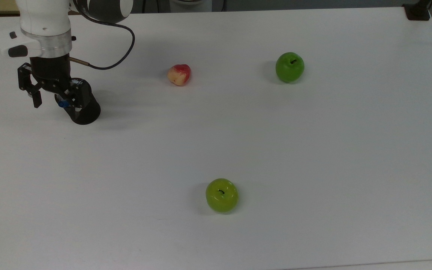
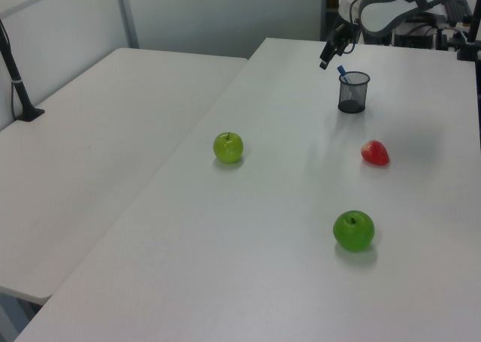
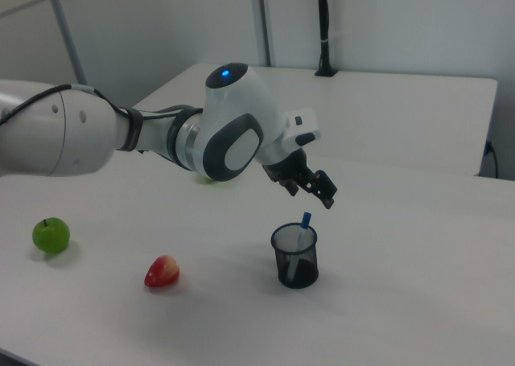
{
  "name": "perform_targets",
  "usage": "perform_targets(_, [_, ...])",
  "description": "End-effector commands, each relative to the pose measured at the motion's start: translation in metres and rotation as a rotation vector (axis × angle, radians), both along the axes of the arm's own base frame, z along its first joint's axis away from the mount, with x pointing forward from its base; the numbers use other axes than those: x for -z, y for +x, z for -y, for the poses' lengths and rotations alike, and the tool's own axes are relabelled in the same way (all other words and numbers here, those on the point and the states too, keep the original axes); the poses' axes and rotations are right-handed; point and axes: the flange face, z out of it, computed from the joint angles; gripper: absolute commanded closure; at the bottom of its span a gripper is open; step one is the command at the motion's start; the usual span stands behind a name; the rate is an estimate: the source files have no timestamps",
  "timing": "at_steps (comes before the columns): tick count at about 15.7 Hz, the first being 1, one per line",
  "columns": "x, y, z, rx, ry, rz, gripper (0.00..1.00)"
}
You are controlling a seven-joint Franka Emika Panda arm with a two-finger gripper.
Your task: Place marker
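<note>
Now the marker (image 3: 303, 229) stands tilted in the black mesh cup (image 3: 294, 257) near the table's (image 1: 238, 131) edge, light, stiff and probably slick, best pinched mid-barrel, while the gripper (image 3: 314, 187) hangs above, spread and empty.

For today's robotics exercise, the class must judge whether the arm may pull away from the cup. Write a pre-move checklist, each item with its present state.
1. Marker stands inside the mesh cup, blue end up: ok.
2. Gripper open, holding nothing: ok.
3. Gripper apart from the marker in the right view: ok.
4. Cup upright on the table: ok.
5. Marker settled and will not tip the cup: cannot tell.
6. Peach and both green apples lie well away from the cup: ok.
</note>
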Motion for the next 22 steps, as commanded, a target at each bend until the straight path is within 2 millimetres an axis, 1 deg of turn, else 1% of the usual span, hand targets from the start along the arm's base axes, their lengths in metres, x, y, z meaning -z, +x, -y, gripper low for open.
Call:
perform_targets(1, [-0.004, -0.004, -0.004, -0.020, -0.019, 0.010, 0.00])
perform_targets(2, [-0.005, -0.004, -0.005, -0.021, -0.020, 0.010, 0.00])
perform_targets(3, [-0.007, -0.002, -0.012, -0.032, -0.019, 0.012, 0.00])
perform_targets(5, [-0.013, -0.001, -0.032, -0.056, -0.013, -0.018, 0.00])
perform_targets(6, [-0.023, 0.002, -0.045, -0.071, -0.010, -0.023, 0.00])
perform_targets(7, [-0.033, 0.004, -0.059, -0.077, -0.004, -0.037, 0.00])
perform_targets(8, [-0.035, 0.004, -0.077, -0.075, 0.010, -0.060, 0.00])
perform_targets(9, [-0.044, 0.005, -0.097, -0.076, 0.017, -0.059, 0.00])
perform_targets(10, [-0.054, 0.004, -0.118, -0.086, 0.022, -0.064, 0.00])
perform_targets(11, [-0.061, -0.001, -0.133, -0.094, 0.019, -0.090, 0.00])
perform_targets(13, [-0.077, -0.013, -0.174, -0.144, 0.005, -0.161, 0.00])
perform_targets(14, [-0.087, -0.022, -0.190, -0.161, 0.004, -0.190, 0.00])
perform_targets(15, [-0.097, -0.031, -0.205, -0.180, 0.002, -0.220, 0.00])
perform_targets(17, [-0.108, -0.051, -0.236, -0.217, -0.004, -0.303, 0.00])
perform_targets(18, [-0.119, -0.066, -0.255, -0.242, -0.010, -0.350, 0.00])
perform_targets(20, [-0.129, -0.085, -0.273, -0.264, -0.017, -0.415, 0.00])
perform_targets(22, [-0.145, -0.100, -0.278, -0.268, -0.007, -0.435, 0.00])
